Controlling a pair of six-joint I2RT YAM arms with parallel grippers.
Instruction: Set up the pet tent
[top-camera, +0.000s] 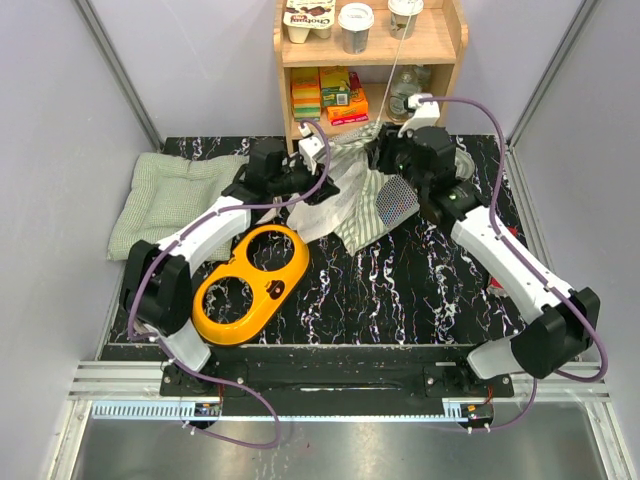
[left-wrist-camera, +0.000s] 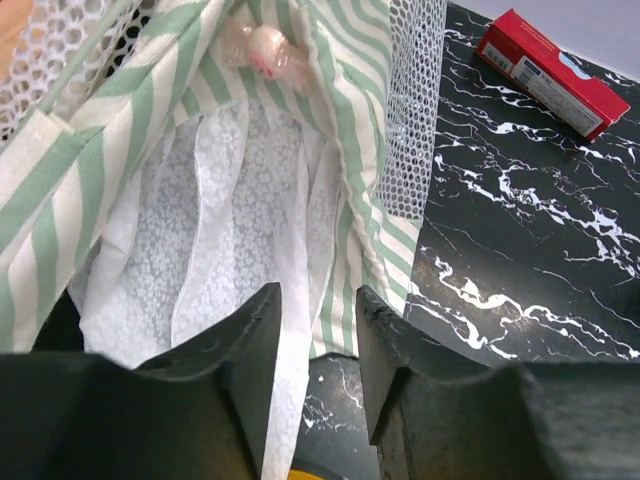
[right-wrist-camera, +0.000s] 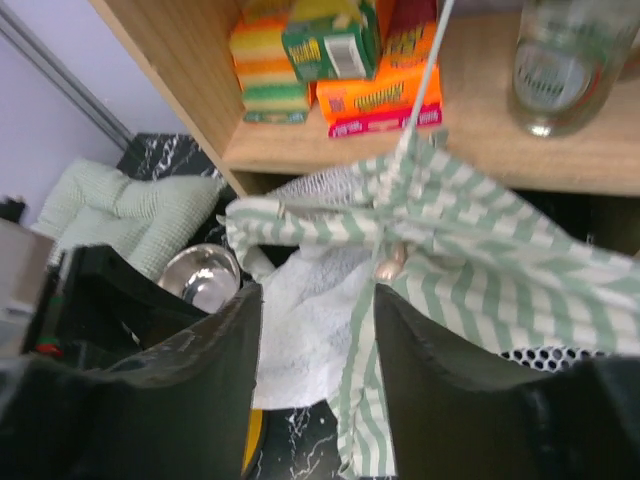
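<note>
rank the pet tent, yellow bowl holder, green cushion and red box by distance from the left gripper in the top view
1. pet tent, its fabric right at the left gripper
2. yellow bowl holder, nearer the bases, and green cushion, to the left: too close to call
3. red box, far right

Black marble-pattern table (top-camera: 400, 290), wooden shelf (top-camera: 440, 45), lilac walls (top-camera: 200, 60).

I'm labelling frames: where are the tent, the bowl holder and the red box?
tent (top-camera: 362, 222), top view, striped fabric
bowl holder (top-camera: 252, 276), top view, bridge between the holes
red box (left-wrist-camera: 550, 72), left wrist view, top face
</note>
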